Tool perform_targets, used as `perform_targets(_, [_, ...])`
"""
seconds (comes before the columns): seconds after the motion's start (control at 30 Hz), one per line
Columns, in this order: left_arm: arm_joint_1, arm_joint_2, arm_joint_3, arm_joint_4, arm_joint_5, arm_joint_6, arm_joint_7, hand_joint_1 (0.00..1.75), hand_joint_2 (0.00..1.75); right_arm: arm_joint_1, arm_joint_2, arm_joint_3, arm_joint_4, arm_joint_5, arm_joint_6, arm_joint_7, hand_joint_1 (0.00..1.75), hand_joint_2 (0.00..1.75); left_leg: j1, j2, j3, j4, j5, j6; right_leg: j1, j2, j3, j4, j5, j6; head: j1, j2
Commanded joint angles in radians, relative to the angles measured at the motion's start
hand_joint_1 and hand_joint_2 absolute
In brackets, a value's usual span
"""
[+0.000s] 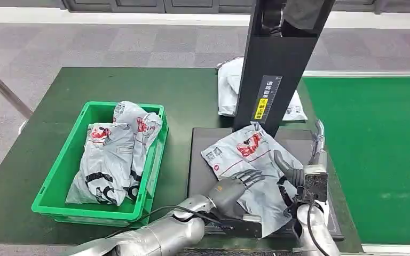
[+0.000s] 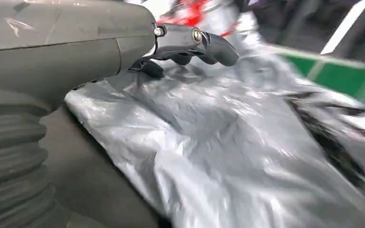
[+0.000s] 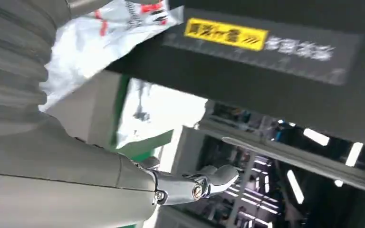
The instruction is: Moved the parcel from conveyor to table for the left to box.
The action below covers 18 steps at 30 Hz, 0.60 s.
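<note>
Two hands flank the grey parcel (image 1: 245, 160) on the black platform (image 1: 200, 160) at the table's centre, the green box (image 1: 64, 176) at nine o'clock. Left hand (image 1: 235, 186) rests on the parcel, fingers apart; right hand (image 1: 307, 173) stands open beside it. Boxing step is judged pending: next, the left hand must close and carry.

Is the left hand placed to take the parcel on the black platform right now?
Probably yes: the left hand already lies on the parcel on the black platform, nothing between them. The right hand touches its other edge.
</note>
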Motion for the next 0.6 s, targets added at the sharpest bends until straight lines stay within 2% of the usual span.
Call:
perform_targets(0.03, [-0.07,0.034,0.058,0.115,0.006,-0.016,0.1,0.0,1.75,-0.07,-0.013,0.087,-0.033,-0.039,-0.015,0.001,0.0,1.75,0.0,0.004,0.0,0.0,0.0,0.0,0.0,0.004,-0.002,0.0,0.002,-0.001,0.0,0.0])
perform_targets(0.17, [-0.061,0.061,0.093,0.121,0.027,-0.018,0.123,0.0,1.75,-0.108,-0.014,0.088,-0.032,-0.062,-0.001,0.001,0.0,1.75,0.0,0.005,0.0,0.0,0.0,0.0,0.0,0.005,-0.002,0.001,0.002,-0.001,0.0,0.0])
perform_targets(0.2, [-0.061,0.061,0.093,0.121,0.027,-0.018,0.123,0.0,1.75,-0.108,-0.014,0.088,-0.032,-0.062,-0.001,0.001,0.0,1.75,0.0,0.007,0.0,-0.001,0.001,-0.001,0.0,0.008,-0.002,0.0,0.003,-0.002,0.0,0.0])
perform_targets(0.47, [-0.061,0.061,0.093,0.121,0.027,-0.018,0.123,0.0,1.75,-0.108,-0.014,0.088,-0.032,-0.062,-0.001,0.001,0.0,1.75,0.0,0.005,0.001,-0.001,0.002,0.0,0.0,0.005,-0.001,-0.001,0.004,-0.002,0.0,0.0])
perform_targets(0.6, [-0.065,0.044,0.167,0.117,0.093,-0.063,0.097,0.0,1.75,-0.135,-0.004,0.103,0.014,-0.062,0.029,0.001,0.0,1.75,0.0,0.003,0.001,0.0,0.002,-0.001,0.0,0.003,0.0,0.0,0.003,-0.002,0.0,0.0])
